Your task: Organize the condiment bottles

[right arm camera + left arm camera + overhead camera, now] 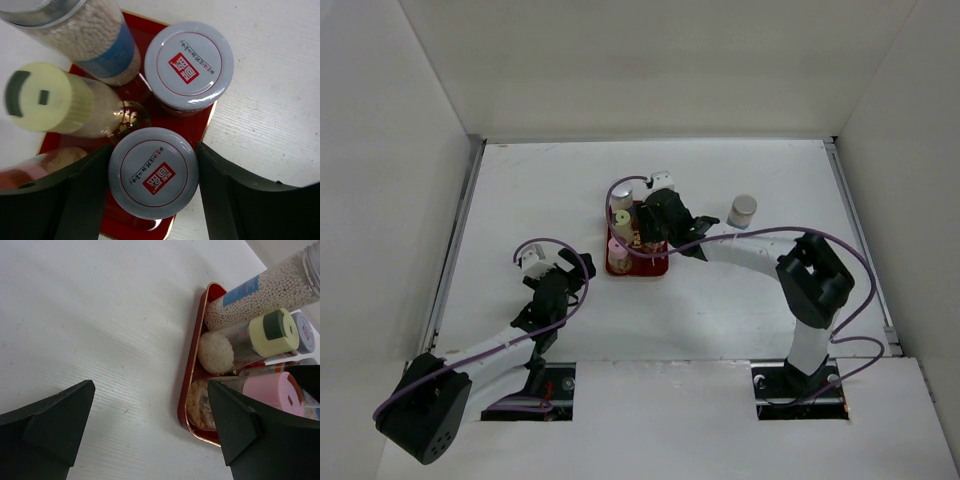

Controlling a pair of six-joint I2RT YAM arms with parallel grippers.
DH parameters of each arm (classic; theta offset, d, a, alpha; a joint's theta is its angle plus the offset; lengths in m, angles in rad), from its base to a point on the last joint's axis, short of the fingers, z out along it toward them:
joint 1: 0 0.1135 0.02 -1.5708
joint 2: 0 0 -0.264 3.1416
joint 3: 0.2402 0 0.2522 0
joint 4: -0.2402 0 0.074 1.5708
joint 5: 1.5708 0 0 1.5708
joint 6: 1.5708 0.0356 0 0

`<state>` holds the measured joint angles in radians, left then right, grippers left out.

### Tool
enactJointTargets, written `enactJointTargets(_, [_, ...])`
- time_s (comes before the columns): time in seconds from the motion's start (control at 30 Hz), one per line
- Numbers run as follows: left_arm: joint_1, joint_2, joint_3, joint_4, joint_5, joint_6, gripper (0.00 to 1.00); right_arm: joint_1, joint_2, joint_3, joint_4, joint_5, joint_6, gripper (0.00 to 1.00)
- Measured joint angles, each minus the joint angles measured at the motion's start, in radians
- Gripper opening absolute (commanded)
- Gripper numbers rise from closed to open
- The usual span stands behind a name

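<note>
Right hand (pixel 153 150) pinches a white-capped cylindrical bottle (pixel 153 172) in the flat red rectangular tray (pixel 145 29) beside four others (pixel 42 97); one silver-capped bottle (pixel 743 210) waits on the tabletop (pixel 550 180) at the tray's 2 o'clock; left hand (pixel 150 385) spread.

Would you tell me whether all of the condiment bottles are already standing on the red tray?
No, one silver-capped bottle stands alone on the table, apart from the red tray.

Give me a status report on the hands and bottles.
Left hand open, empty, beside red tray. Right hand shut on silver-capped bottle at tray. Yellow-capped bottle crowds it. Lone bottle out on table.
</note>
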<state>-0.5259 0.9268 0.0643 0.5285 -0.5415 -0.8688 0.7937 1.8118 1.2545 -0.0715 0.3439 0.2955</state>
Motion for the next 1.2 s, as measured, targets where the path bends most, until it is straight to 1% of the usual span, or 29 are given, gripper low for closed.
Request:
enactJointTargets(0.13, [0.0,0.0,0.0,0.001,0.0,0.0,1.0,0.0,0.039,0.016,0.035,0.039,0.0,0.59])
enactJointTargets(0.33, [0.0,0.001,0.0,0.008,0.0,0.0,1.0,0.002,0.061,0.023,0.067,0.08,-0.001,0.75])
enactJointTargets(0.5, [0.0,0.005,0.0,0.008,0.0,0.0,1.0,0.011,0.058,0.029,0.101,0.108,0.0,0.82])
enactJointTargets(0.6, [0.0,0.011,0.0,0.011,0.0,0.0,1.0,0.021,0.037,0.029,0.09,0.112,-0.001,0.85])
enactJointTargets(0.73, [0.0,0.012,0.0,0.015,0.0,0.0,1.0,0.035,-0.065,0.001,0.038,0.114,0.0,0.85])
enactJointTargets(0.83, [0.0,0.012,0.0,0.014,0.0,0.0,1.0,0.039,-0.196,-0.061,0.011,0.121,0.008,0.86])
enactJointTargets(0.9, [0.0,0.012,0.0,0.015,0.001,0.0,1.0,0.032,-0.294,-0.111,0.001,0.137,0.015,0.9])
enactJointTargets(1.0, [0.0,0.014,0.0,0.015,0.001,0.0,1.0,-0.03,-0.424,-0.177,-0.008,0.18,0.016,1.0])
enactJointTargets(1.1, [0.0,0.017,0.0,0.015,0.001,0.0,1.0,-0.172,-0.497,-0.22,-0.006,0.247,0.007,1.0])
enactJointTargets(1.2, [0.0,0.02,0.0,0.016,0.001,0.0,1.0,-0.293,-0.5,-0.247,-0.011,0.289,0.003,1.0])
